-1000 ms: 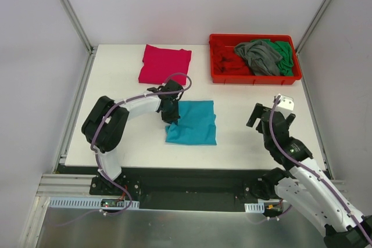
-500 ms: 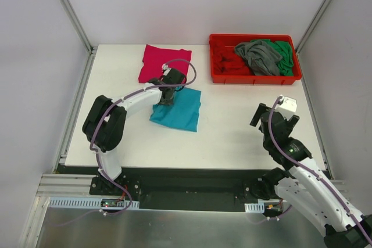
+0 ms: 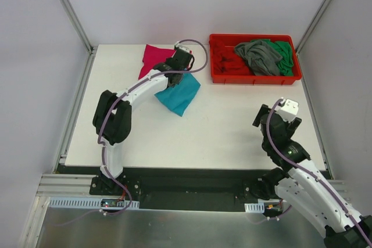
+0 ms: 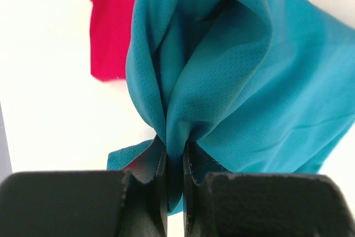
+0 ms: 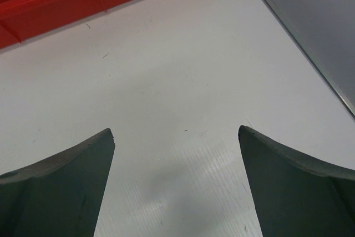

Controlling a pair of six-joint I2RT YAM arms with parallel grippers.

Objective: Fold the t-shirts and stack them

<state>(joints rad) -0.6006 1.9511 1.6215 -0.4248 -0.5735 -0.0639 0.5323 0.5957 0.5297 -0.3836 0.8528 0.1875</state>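
Left end effector point(image 4: 175, 154): fingers drawn almost together, clamped on a bunched fold of the teal t-shirt point(image 4: 249, 81). The cloth comes up out of the narrow gap between my fingers, gathers into deep pleats just ahead of them, then spreads wide to the right in the wrist view. A small teal flap also shows to the left of my fingers.

From the top camera, my left arm is stretched toward the far side of the worktop point(image 3: 221, 137). The teal t-shirt hangs from the pinch and trails toward the near right, ending in a point. I cannot tell whether that point rests on the worktop or hangs just above it.

Magenta t-shirt point(image 3: 153, 59): lies flat at the far left of the worktop, just beyond and to the left of my left end effector. My wrist and the teal cloth cover its right part; its left part is in plain view.

Right end effector point(image 5: 175, 131): fingers spread wide, holding nothing, touching nothing. It is over bare worktop on the near right, well apart from both shirts.

Red tray point(image 3: 256, 78): at the far right of the worktop, beyond my right end effector. Grey t-shirt point(image 3: 258, 56) is heaped inside it, with the green t-shirt point(image 3: 285, 50) to its right.
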